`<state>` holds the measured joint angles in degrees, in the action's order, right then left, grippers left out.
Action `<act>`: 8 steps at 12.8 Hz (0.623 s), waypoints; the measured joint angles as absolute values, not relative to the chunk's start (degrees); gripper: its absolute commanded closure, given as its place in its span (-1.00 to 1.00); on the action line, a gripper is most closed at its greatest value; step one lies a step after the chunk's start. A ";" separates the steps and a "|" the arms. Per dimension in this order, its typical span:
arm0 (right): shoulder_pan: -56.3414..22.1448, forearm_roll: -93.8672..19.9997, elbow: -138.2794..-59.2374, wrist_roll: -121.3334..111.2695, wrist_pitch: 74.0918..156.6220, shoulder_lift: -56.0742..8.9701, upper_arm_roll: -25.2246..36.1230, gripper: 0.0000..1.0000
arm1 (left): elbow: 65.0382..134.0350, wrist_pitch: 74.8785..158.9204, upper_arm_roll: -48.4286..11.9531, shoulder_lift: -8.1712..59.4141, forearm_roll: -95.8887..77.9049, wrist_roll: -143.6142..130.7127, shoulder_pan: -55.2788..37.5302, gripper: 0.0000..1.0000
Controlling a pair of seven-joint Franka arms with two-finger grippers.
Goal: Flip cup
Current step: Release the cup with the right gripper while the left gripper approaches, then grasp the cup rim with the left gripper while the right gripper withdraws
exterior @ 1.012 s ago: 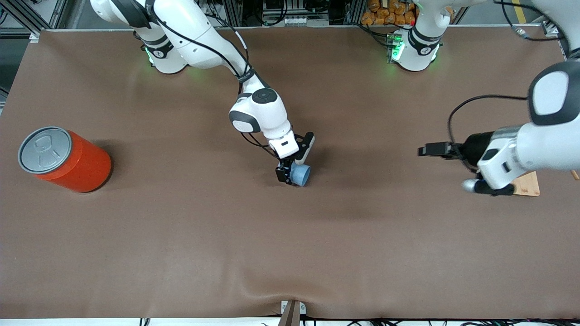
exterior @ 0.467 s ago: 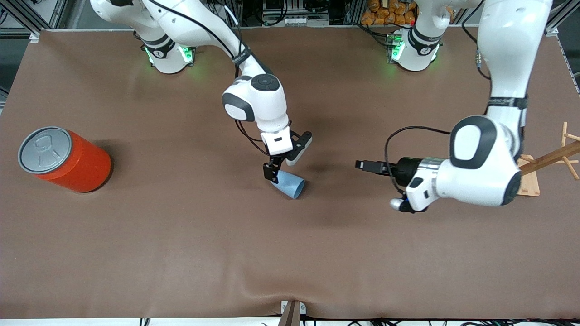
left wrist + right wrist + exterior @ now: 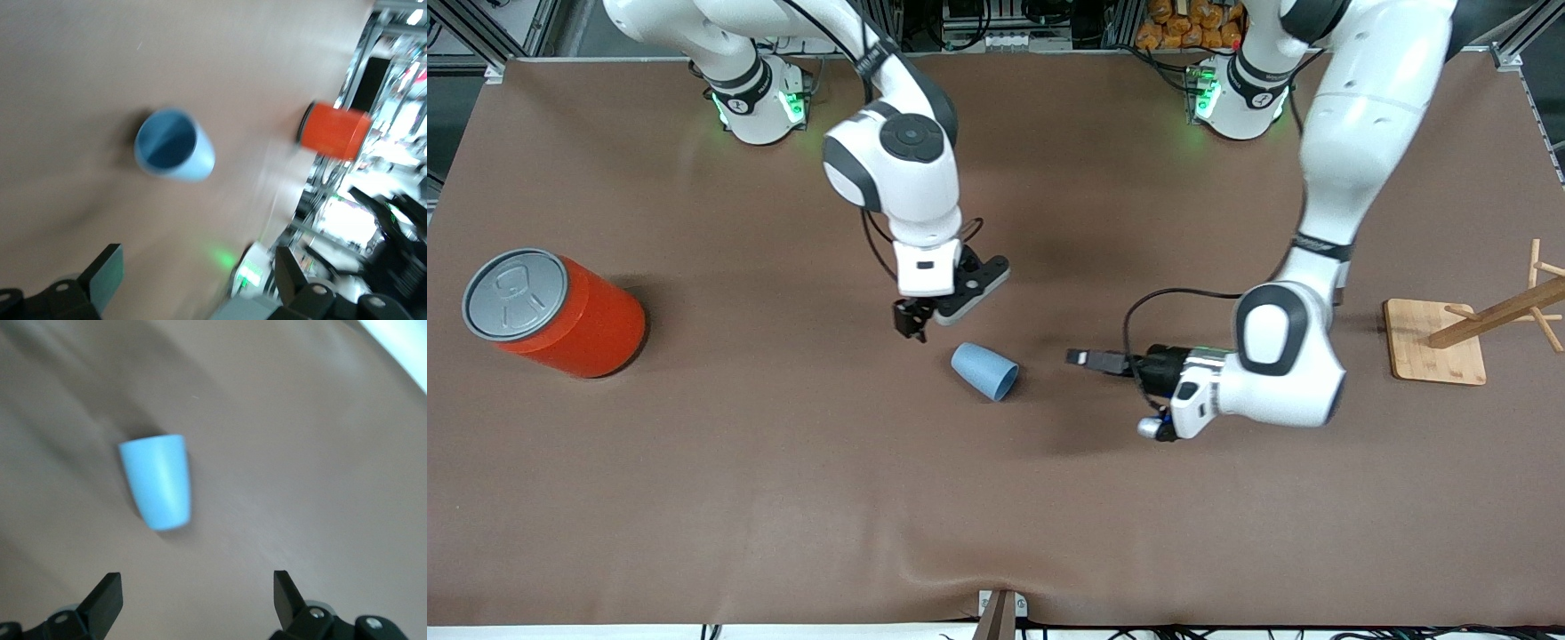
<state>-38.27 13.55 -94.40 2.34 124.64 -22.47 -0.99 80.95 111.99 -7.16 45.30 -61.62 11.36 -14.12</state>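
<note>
The cup (image 3: 985, 372) lies on its side mid-table, well clear of every edge, touched by nothing. The right gripper (image 3: 911, 322) hangs beside it, fingers spread and empty; the left gripper (image 3: 1082, 358) points at its mouth, fingers also spread wide

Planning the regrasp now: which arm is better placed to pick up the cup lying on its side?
Probably the left. The left end effector is open, beside the cup, facing its open mouth. The right end effector, also open, hangs above the table beside the cup's base.

Cup (image 3: 984, 371) released, apparently sideways on table (image 3: 783, 462).
</note>
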 measured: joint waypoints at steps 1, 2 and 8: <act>-37.32 13.52 -92.25 2.34 120.10 -21.83 -0.98 -1.00 | 80.04 115.76 -7.21 46.73 -63.03 11.49 -16.22 -1.00; -36.28 13.34 -90.02 2.35 115.62 -21.43 -0.94 -1.00 | 78.94 118.52 -7.22 47.97 -63.68 11.52 -17.99 -1.00; -24.98 3.85 -84.27 2.33 104.65 -19.21 -0.62 -1.00 | 74.00 123.20 -7.21 53.16 -66.93 18.09 -20.61 -1.00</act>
